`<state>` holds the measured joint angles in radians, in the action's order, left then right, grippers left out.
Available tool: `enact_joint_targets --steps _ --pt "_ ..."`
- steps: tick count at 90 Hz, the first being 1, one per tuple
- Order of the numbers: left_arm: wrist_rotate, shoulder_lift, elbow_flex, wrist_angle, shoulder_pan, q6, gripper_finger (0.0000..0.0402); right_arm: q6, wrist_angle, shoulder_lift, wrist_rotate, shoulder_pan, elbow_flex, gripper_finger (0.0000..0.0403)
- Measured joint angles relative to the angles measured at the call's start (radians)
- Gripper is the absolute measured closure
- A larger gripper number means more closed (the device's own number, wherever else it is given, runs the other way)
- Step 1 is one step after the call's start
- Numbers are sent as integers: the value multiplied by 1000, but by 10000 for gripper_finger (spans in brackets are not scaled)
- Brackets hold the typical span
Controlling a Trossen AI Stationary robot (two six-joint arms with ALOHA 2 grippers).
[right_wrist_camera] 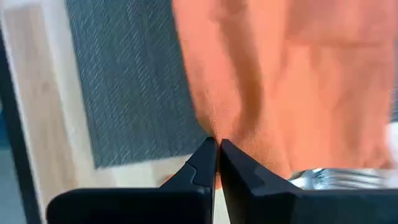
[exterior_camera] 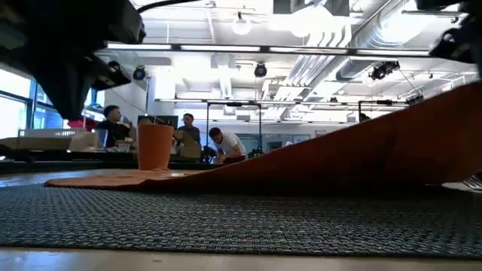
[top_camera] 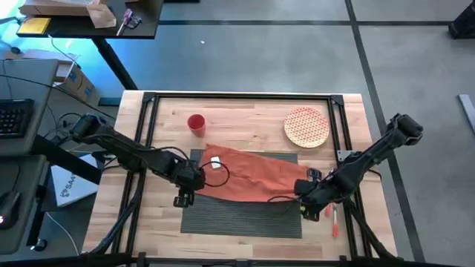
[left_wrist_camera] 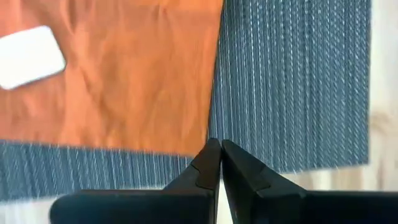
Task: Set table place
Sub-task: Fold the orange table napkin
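Observation:
The rust-orange napkin point(top_camera: 252, 174) lies slantwise over the far half of the dark grey placemat point(top_camera: 241, 215). Its left end rests flat on the mat, while its right end rises off it point(exterior_camera: 422, 128). A small white object point(top_camera: 215, 162) sits on the napkin. My right gripper point(top_camera: 307, 194) is shut on the napkin's right near edge. My left gripper point(top_camera: 190, 181) is shut, and in the left wrist view its tips meet the napkin's left near corner point(left_wrist_camera: 208, 146). My right gripper pinches the napkin at its right near edge point(right_wrist_camera: 214, 134) between its two fingertips; creases run out from the pinch. That end is lifted off the mat and the cloth slopes down to the flat left end point(exterior_camera: 98, 179). One layer or several, I cannot tell. My left gripper: whether it touches the corner point(left_wrist_camera: 208, 146) I cannot tell.
A red cup point(top_camera: 196, 123) stands at the far left of the table point(top_camera: 163, 222), and a round patterned plate point(top_camera: 306, 127) lies at the far right. An orange-red utensil point(top_camera: 334, 221) lies right of the mat. A silver utensil point(right_wrist_camera: 336, 178) shows beside my right fingers.

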<state>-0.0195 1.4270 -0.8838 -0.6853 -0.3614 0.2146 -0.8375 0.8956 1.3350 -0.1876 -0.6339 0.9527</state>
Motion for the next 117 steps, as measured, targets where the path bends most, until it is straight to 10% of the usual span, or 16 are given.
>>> enact_joint_targets --steps 34,56,82,102,117 --pt "-2 156 119 99 0 -55 282 8 5 1 8 45 0 403" --pt "-10 199 75 89 6 -60 388 7 5 1 44 45 0 403" --pt "115 72 -132 -219 7 -11 401 3 183 -1 75 45 184 403" --pt "-91 -100 -328 -206 -14 82 402 15 275 -42 390 118 450 403" --pt "23 -199 -295 -158 -14 330 401 143 534 -52 216 321 580 403"
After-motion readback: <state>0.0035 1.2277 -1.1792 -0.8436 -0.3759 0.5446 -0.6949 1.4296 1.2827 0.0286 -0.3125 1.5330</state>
